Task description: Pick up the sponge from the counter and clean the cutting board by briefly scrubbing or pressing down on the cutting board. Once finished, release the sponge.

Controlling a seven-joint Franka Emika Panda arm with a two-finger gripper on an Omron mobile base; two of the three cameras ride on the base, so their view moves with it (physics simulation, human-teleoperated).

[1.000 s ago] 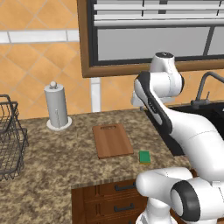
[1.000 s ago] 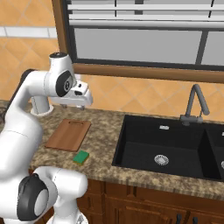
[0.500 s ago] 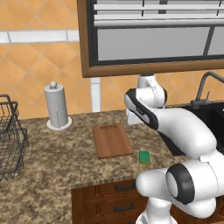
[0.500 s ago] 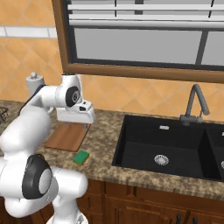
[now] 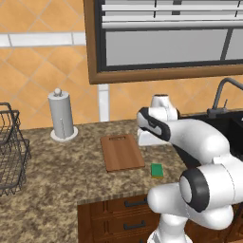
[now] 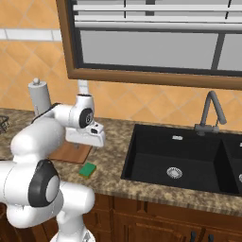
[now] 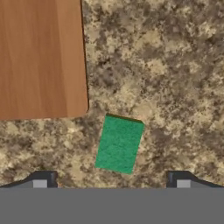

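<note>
Claw: I am holding my claw (image 7: 111,183) above the surface, looking straight down; its two tips are standing wide apart, released, with nothing between them.
Sponge: the green sponge (image 7: 119,143) is lying flat on the surface (image 7: 175,78), apart from my fingertips (image 7: 43,180) and roughly centred between them. From the left base view the sponge (image 5: 157,170) is sitting near the front edge.
Board: the wooden board (image 7: 39,57) is lying just beside the sponge, off one corner, not touching it. Its slot handle is facing the wall.
Surroundings: a paper towel roll (image 5: 62,116) is standing near the wall, a wire basket (image 5: 12,152) is sitting at the far left, and a black sink (image 6: 184,160) is lying to the right.
</note>
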